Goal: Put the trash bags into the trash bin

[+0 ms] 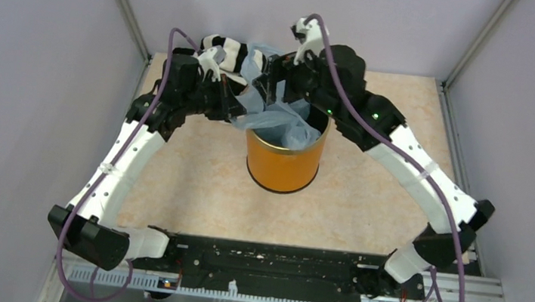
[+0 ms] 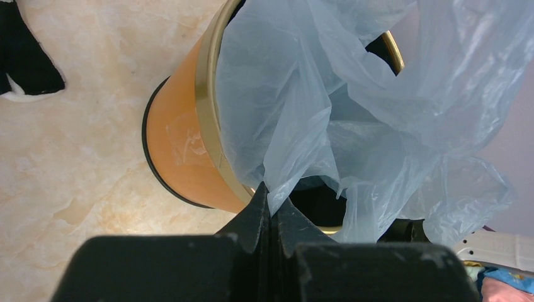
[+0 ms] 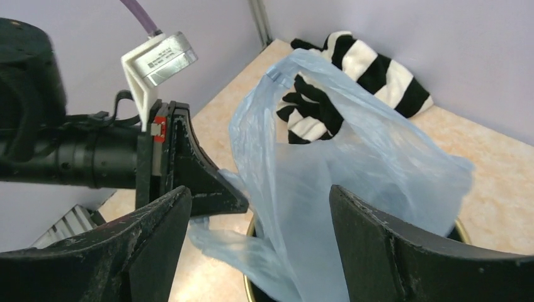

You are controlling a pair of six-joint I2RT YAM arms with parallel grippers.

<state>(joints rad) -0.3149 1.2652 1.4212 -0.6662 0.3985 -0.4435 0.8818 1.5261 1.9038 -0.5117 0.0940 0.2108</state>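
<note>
Careful: left gripper (image 2: 272, 204) clamps trash bag (image 2: 352, 126) at its tips, right gripper (image 3: 261, 204) gapes, film loose between; springy plastic could billow off the trash bin (image 2: 182, 145).

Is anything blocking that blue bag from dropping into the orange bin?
Nothing visible does. The trash bag already hangs partly inside the open trash bin, pinched by the left gripper near the rim; the striped cloth lies beyond the bin, clear of it.

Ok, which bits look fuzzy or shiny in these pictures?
Left wrist view: the gold rim of the trash bin gleams, the left gripper up close looks soft. Right wrist view: the striped cloth shows dimly through the trash bag. Top view: even light.
</note>
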